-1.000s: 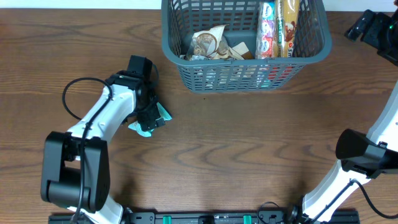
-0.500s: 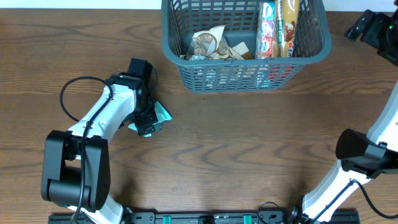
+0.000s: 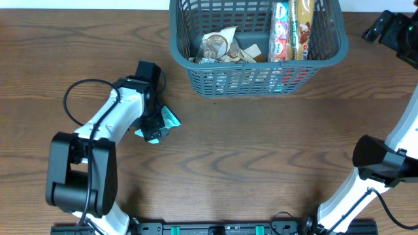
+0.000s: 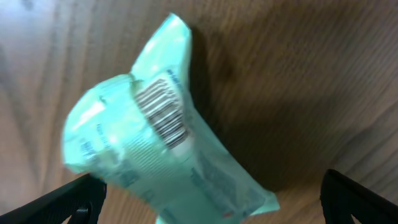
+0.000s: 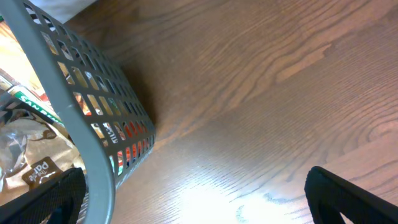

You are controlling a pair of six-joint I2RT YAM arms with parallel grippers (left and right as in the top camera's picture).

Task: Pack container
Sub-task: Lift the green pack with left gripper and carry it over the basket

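Observation:
The container, a dark grey-blue slotted basket, stands at the back middle of the table and holds several snack packets. Its rim also shows at the left of the right wrist view. A teal snack packet lies on the table left of the basket. My left gripper is low over it. In the left wrist view the packet lies between the wide-open fingers. My right gripper is open and empty, to the right of the basket.
Inside the basket are a brown packet, a pink upright packet and a yellow one. The left arm's cable loops over the table on its left. The right arm's base stands at the front edge, right of the middle.
My left gripper has shifted slightly over the teal packet, which stays on the table. The right arm and the basket have not moved.

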